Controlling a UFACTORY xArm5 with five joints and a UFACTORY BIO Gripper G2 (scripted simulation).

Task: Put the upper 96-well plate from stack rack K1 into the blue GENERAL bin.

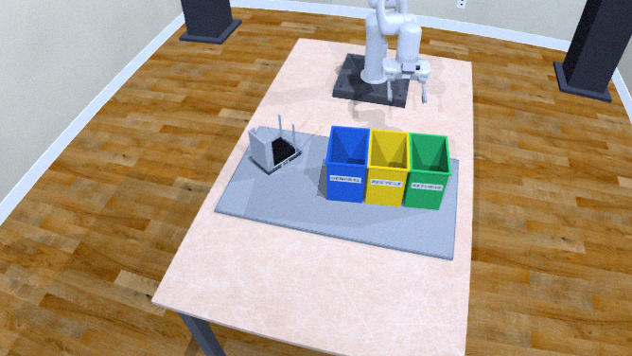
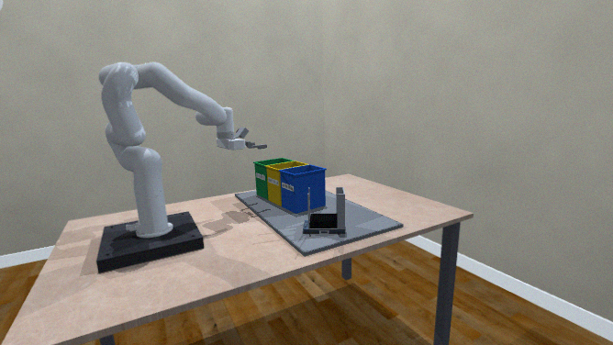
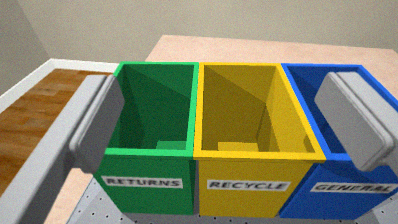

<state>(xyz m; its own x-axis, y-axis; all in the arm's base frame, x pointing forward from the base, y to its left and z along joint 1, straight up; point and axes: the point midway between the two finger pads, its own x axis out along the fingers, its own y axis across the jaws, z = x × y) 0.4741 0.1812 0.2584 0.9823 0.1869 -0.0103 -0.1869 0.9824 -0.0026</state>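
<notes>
Pincer spread, plates in the rack

From overhead, I see the white arm's grey-fingered pincer (image 1: 407, 99) (image 2: 256, 139) (image 3: 227, 120) spread with nothing between its fingers, at one o'clock from the blue open-topped GENERAL bin (image 1: 345, 193) (image 2: 303, 193) (image 3: 340, 202). At nine o'clock from that bin, the grey upright-walled rack (image 1: 261, 149) (image 2: 340, 206) holds black plate material (image 1: 283, 148) (image 2: 322, 221); I can't tell upper from lower. All three bins stand upright on the desk's (image 1: 307, 284) (image 2: 183, 284) (image 3: 190, 47) grey board (image 1: 331, 220) (image 2: 367, 222) (image 3: 90, 207).
</notes>
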